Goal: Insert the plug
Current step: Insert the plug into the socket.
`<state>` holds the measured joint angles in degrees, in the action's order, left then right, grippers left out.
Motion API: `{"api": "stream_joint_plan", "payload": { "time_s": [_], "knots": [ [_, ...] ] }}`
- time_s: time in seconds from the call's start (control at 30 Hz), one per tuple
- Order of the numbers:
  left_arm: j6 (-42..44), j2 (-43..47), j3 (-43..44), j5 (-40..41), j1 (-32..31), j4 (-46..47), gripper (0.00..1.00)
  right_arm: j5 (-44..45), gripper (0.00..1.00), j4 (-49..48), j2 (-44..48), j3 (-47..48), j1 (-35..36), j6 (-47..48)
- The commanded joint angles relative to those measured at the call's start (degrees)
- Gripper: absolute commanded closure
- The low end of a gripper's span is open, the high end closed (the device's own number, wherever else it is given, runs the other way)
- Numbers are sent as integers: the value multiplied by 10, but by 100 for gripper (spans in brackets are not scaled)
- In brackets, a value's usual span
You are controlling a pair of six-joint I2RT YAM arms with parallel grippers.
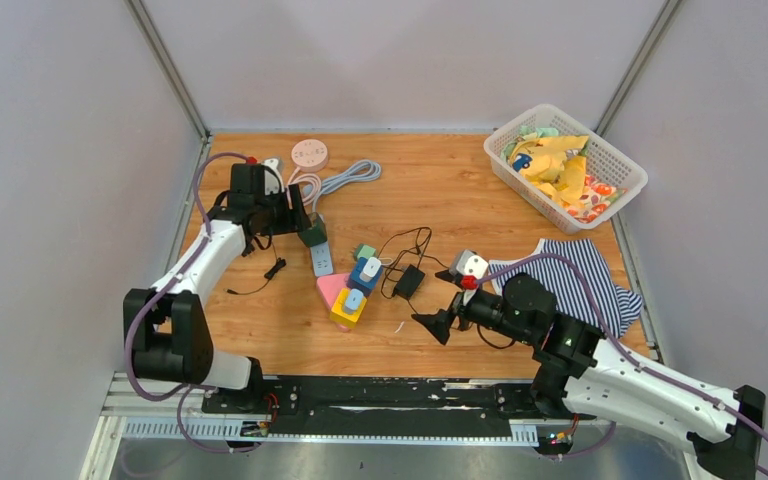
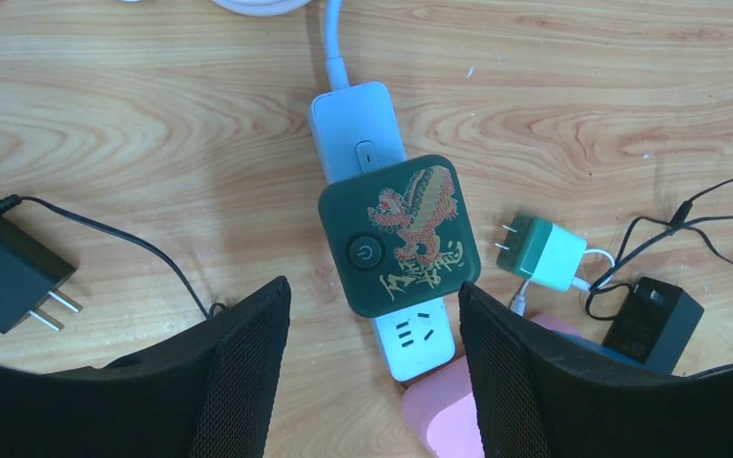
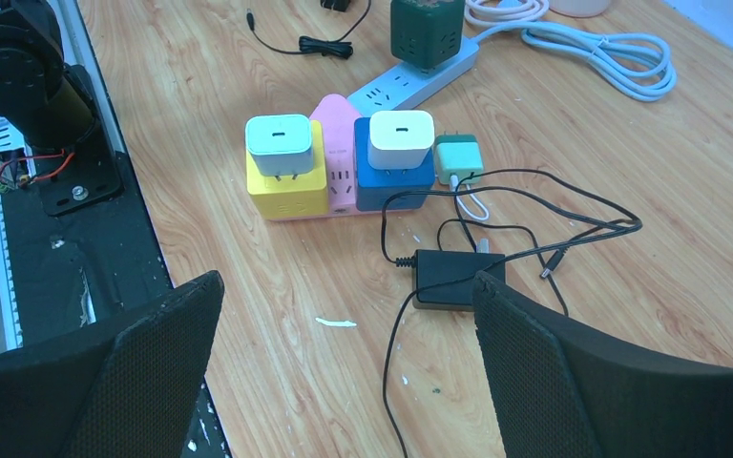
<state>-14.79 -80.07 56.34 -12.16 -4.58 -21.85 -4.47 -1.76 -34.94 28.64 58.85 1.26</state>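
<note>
Green cube plug (image 2: pixel 399 234) sat on the white power strip (image 2: pixel 353 129), looked seated. It lay right between the left tool (image 2: pixel 372 284) fingers, which stood apart either side, released, no clamp seen. Judged rigid, light plastic with smooth faces, likely slippery. Best pinched across two flat opposite sides and pressed straight in. Right tool (image 3: pixel 348 279) gaped wide, empty, with the black power adapter (image 3: pixel 453 272) just ahead on the bench (image 2: pixel 105 114).
</note>
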Motion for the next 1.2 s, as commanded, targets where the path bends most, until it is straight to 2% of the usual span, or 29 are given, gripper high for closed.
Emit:
{"api": "stream_joint_plan", "payload": {
  "time_s": [0.0,0.2,0.47,0.63,0.87,1.17],
  "knots": [
    [-5,-19,-13,7,1,17,33,0,0,-8,11,4,7,-7],
    [-18,-48,-20,-2,1,58,33,-1,0,-5,19,3,8,-7],
    [-26,-91,-17,13,-3,31,41,10,0,5,38,-4,7,-5],
    [-21,-104,-21,26,-4,16,51,12,0,-4,35,-10,7,-5],
    [-23,-137,-40,32,-6,24,58,11,0,-7,30,-10,7,-3],
    [-28,-155,-64,73,-39,24,67,14,0,-8,34,-10,7,-6]
  ]
}}
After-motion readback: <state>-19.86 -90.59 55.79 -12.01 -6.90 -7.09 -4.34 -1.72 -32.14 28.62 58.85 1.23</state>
